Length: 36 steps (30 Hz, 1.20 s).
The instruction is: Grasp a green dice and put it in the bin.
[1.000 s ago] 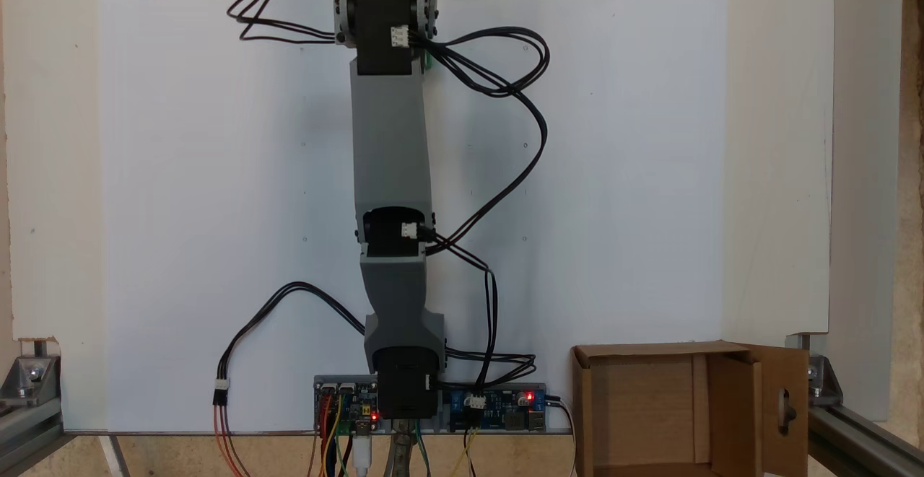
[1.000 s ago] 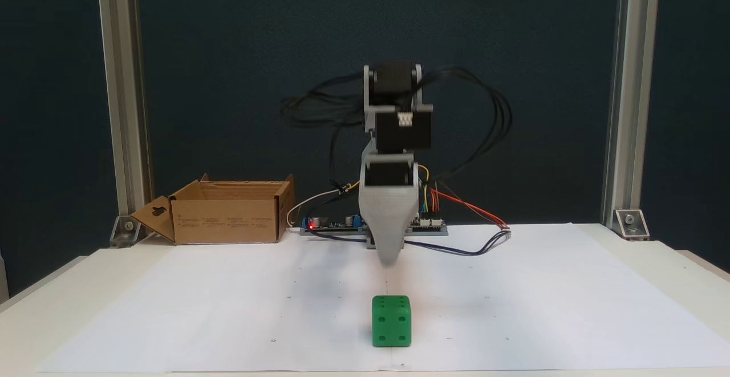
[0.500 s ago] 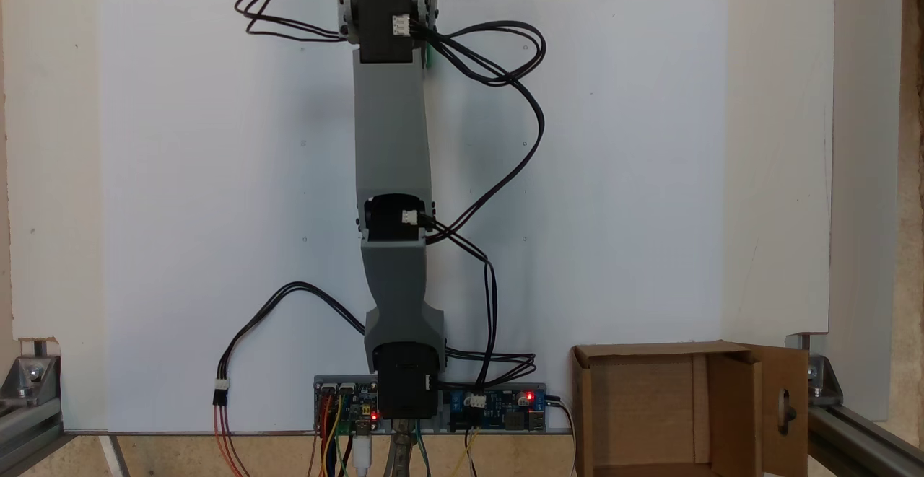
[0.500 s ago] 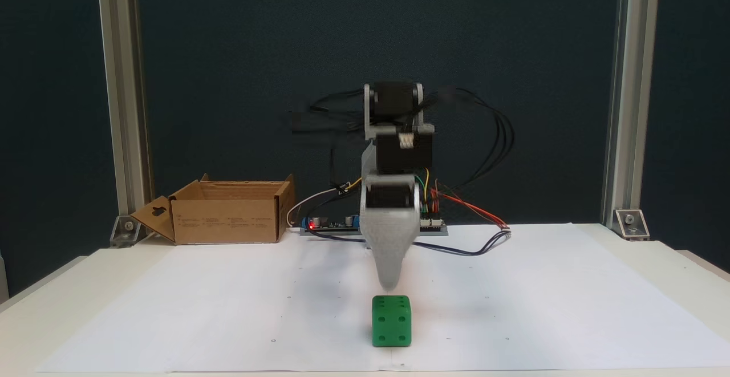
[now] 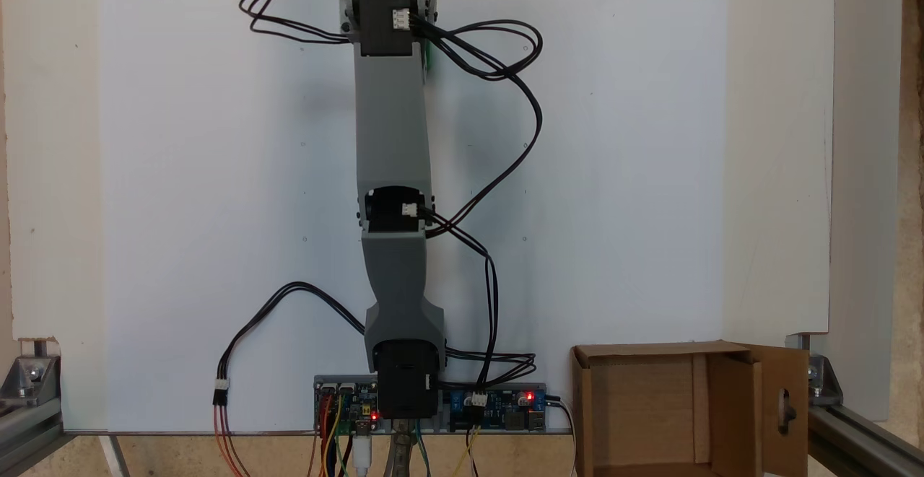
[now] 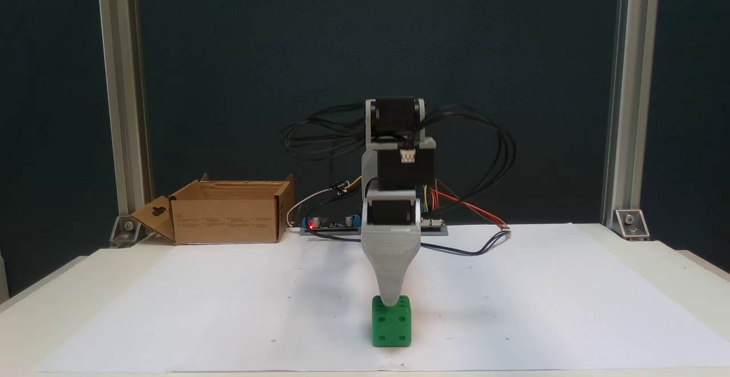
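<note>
The green dice [image 6: 392, 327] sits on the white paper near the table's front edge; from above, a green sliver of the dice [image 5: 428, 55] peeks out beside the wrist. My gripper [image 6: 390, 300] points straight down, its grey tip overlapping the dice's top edge. A single jaw faces the camera and hides the other, so the gap cannot be judged. The bin [image 6: 225, 220], an open cardboard box with a keyhole flap, stands at the back left; from above the bin [image 5: 583, 408] lies at the lower right, beside the arm's base.
Circuit boards with red lights [image 6: 333, 226] and loose black cables [image 5: 516, 112] sit around the arm's base. Aluminium posts [image 6: 120, 109] stand at the table's back corners. White paper [image 6: 542, 297] covers the tabletop.
The arm has lowered. The gripper tip came down from well above the paper to the top of the dice. The dice and the bin have not moved.
</note>
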{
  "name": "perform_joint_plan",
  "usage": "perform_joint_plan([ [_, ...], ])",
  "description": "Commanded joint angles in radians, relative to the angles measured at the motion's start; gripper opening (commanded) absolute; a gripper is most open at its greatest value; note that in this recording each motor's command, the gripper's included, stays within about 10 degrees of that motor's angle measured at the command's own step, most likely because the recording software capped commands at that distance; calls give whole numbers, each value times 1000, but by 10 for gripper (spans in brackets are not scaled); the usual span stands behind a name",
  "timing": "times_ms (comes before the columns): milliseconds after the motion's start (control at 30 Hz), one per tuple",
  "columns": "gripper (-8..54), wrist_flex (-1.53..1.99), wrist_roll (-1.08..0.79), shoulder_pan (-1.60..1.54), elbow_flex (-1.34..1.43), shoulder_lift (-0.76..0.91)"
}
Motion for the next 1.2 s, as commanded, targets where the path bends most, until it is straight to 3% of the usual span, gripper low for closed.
perform_joint_plan([
  [0,454,57,38,-5,-63,14],
  [1167,448,-57,37,-3,-63,-61],
])
